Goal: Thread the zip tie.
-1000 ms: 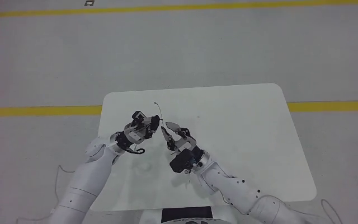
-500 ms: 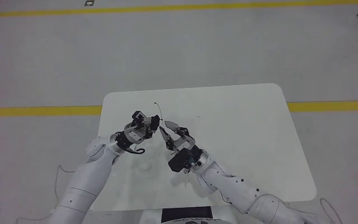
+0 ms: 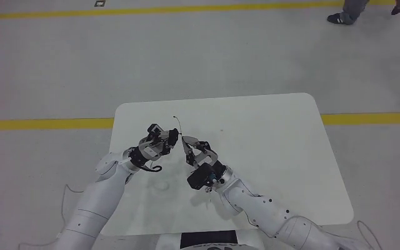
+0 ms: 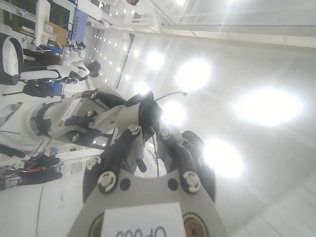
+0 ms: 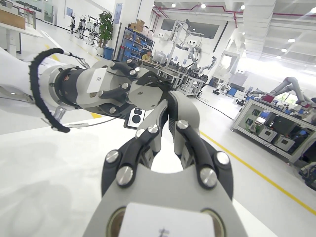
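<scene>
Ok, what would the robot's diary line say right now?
left gripper: shut on zip tie | right gripper: shut on zip tie | tips together above table

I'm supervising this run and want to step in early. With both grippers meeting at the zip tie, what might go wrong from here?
1. The left gripper and right gripper crowd tip to tip at the zip tie; they may collide and knock it askew.
2. The tie's thin free end curves away, so it might buckle instead of feeding straight.
3. It is held above the table; if a grip slips, it would likely drop there.
</scene>
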Motion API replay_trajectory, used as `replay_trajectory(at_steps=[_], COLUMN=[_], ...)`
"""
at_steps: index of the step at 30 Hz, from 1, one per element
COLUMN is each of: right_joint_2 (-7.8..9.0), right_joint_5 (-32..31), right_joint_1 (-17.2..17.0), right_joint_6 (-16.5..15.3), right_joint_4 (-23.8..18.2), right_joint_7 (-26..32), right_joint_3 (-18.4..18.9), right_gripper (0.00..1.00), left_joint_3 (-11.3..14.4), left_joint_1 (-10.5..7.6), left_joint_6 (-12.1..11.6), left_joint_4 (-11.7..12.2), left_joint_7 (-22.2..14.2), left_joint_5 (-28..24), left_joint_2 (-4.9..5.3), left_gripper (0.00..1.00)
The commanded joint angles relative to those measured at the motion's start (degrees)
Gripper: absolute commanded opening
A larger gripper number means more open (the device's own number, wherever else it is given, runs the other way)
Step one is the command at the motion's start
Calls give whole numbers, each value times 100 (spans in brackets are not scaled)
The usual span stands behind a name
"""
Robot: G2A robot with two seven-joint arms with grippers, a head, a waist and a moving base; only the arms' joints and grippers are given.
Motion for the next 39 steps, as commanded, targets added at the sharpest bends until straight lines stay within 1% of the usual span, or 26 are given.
replay_trajectory(at_steps=[1,17,39], right_joint_2=[-2,13,36], right_joint_5=[0,0,0], right_joint_1=[-22,-291,-391], right_joint_6=[0,0,0], right_joint_4=[2,0,-22], right_joint_7=[10,-30,19], right_joint_3=[30,380,487], right_gripper=[0,0,0], left_joint_3=[0,0,0], left_joint_1=[0,0,0], left_joint_6=[0,0,0], left_joint_4=[0,0,0], left_joint_7=[0,0,0], left_joint_5=[0,0,0], left_joint_2=[0,0,0], left_gripper=[0,0,0])
